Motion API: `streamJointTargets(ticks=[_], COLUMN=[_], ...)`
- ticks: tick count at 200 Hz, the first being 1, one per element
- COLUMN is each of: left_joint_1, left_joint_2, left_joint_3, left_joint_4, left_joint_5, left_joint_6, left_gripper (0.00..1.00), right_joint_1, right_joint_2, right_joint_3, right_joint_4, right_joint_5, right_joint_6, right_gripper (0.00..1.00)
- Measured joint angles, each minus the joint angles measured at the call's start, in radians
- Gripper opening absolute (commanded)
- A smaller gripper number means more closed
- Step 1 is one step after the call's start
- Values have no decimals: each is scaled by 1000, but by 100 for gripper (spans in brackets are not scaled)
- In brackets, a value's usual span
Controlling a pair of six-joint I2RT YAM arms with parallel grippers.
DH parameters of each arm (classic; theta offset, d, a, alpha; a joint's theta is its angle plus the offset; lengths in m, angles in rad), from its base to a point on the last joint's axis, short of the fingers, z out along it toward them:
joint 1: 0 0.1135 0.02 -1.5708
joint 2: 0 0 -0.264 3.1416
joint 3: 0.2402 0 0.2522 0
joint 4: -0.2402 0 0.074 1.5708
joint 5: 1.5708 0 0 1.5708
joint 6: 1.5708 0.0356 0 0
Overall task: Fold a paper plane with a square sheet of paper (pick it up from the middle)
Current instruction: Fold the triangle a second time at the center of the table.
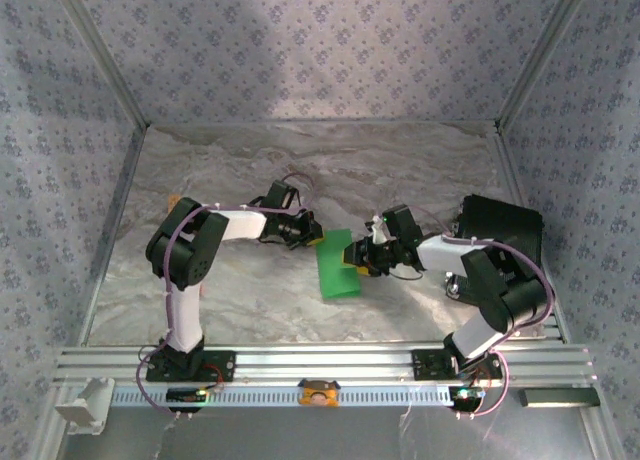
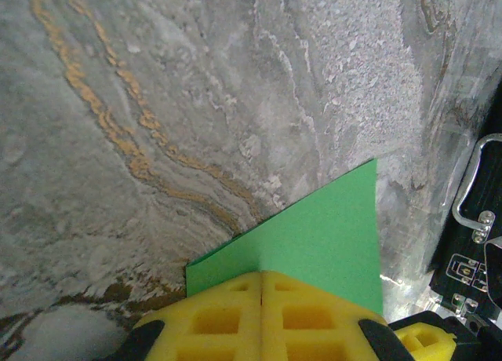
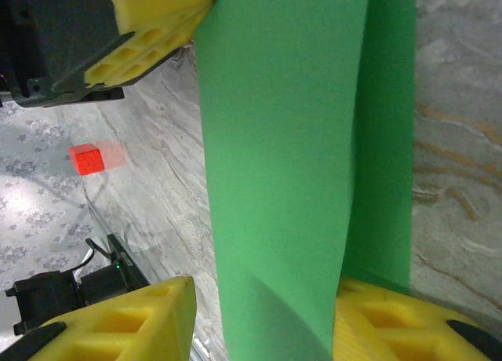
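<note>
item: square sheet of paper (image 1: 337, 265), green, partly doubled over, at mid-table (image 1: 250, 300) between both arms.
left gripper (image 2: 261, 276): fingers pressed together, resting on the sheet near one edge, likely to anchor the sheet.
right gripper (image 3: 265, 292): fingers spread either side of the doubled layer, not pinching; probably placed to press a crease.

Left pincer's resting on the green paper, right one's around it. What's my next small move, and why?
Probably close the right pincer onto the green sheet. Its fingers stand apart on either side of the folded-over paper, a gap showing beside one finger, while the left pincer is shut and resting on the sheet near its far edge, so it is braced for a pinch.
</note>
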Motion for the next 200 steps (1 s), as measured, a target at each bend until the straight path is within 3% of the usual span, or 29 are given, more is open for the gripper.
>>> streamJointTargets(ticks=[71,119,160,185,200], left_joint_1=[0,-13,-33,-76,-113], left_joint_2=[-3,-62,-235,-357,-412], left_joint_3=[-2,-13,-78,-149,-199], left_joint_4=[6,6,3,20,43], left_joint_5=[3,-16,-99,-198,-245], left_joint_6=[0,20,55,119,165], left_gripper=[12,40,44,40,39], right_joint_1=[-38,-42,-38,-31,-29], right_joint_2=[66,90,104,110,124], right_joint_3=[0,1,-1,2,10], right_joint_4=[64,106,203,250,254], right_joint_5=[-24,-22,34,58,58], right_joint_6=[-8,17,118,163,172], right_gripper=[13,1,1,6,14])
